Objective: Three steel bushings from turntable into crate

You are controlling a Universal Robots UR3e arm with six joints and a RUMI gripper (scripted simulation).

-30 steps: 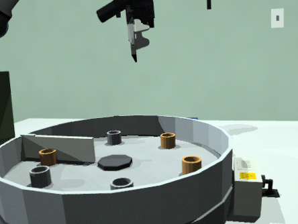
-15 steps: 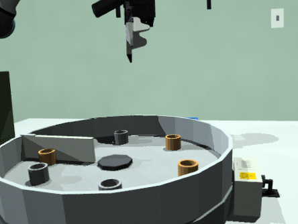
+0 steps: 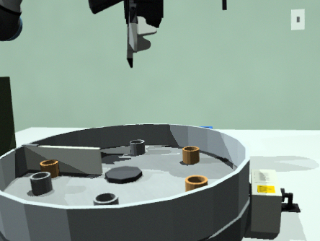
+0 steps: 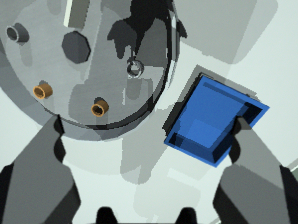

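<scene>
Above round turntable (image 3: 230, 144): gripper (image 4: 145, 150) open; grey bushings (image 3: 137, 146), probably steel.

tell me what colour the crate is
Blue. The crate shows best in the wrist view, beside the turntable.

Pale green wall (image 3: 216, 72), white wall plate (image 3: 298, 19)

My gripper (image 3: 130, 54) hangs high above the turntable (image 3: 151, 211), jaws wide with nothing between them. On the disc, a hub (image 3: 123, 174) sits at the middle. Behind it stands one bushing (image 3: 137, 146); right of that another (image 3: 190, 154), and a third (image 3: 196, 182) nearer the front right rim. A divider wall (image 3: 68, 159) runs left, with a bushing (image 3: 50, 167) before it, another (image 3: 40, 182) further front, one (image 3: 106, 199) at the front rim. The crate (image 4: 216, 122) lies on the table beside the turntable, apart from it.
</scene>
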